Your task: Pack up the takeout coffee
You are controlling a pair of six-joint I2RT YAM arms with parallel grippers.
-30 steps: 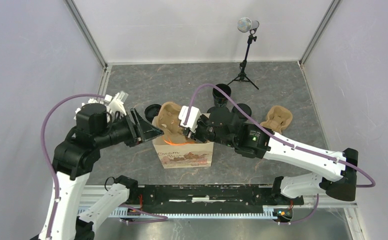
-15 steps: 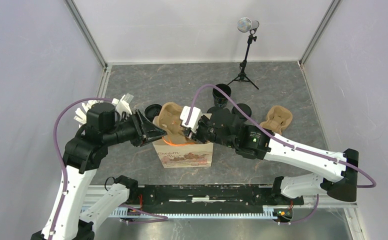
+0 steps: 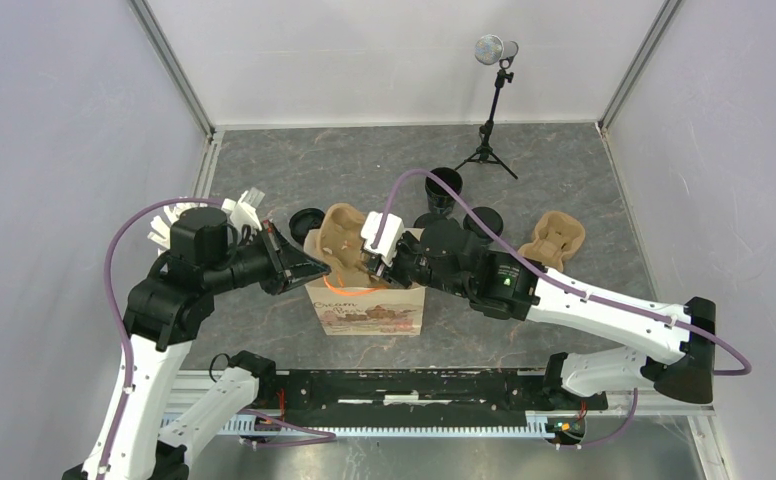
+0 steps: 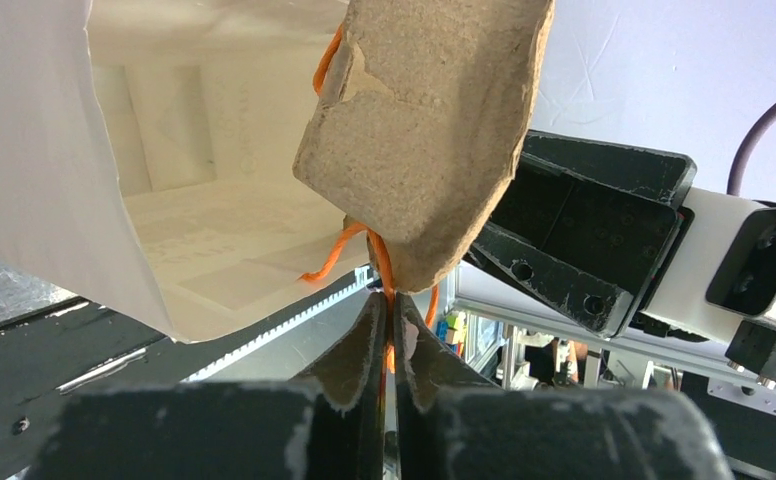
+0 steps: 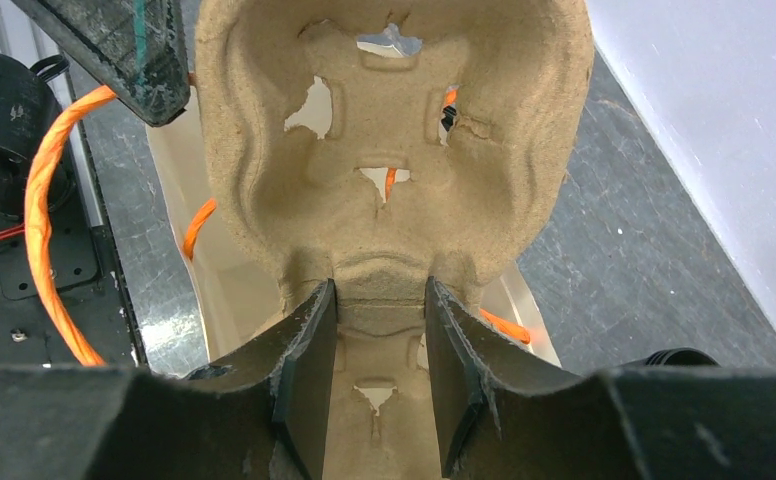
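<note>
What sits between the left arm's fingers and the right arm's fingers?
A brown moulded-pulp cup carrier, held over the open beige paper bag, as the top view shows.

Small black cups (image 3: pixel 444 186), upright, unpacked.

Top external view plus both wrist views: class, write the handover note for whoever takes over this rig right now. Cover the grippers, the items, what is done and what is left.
Left gripper: shut on the orange handle, holding the paper bag open.
Right gripper: shut on an empty pulp carrier, tilted over the bag's mouth.
Coffee: black cups stand on the table behind the bag, partly hidden; one has no lid. A second carrier lies to their right.
Done: bag open, carrier at the mouth.
Left: probably seat the carrier, then load cups; none is packed.
</note>
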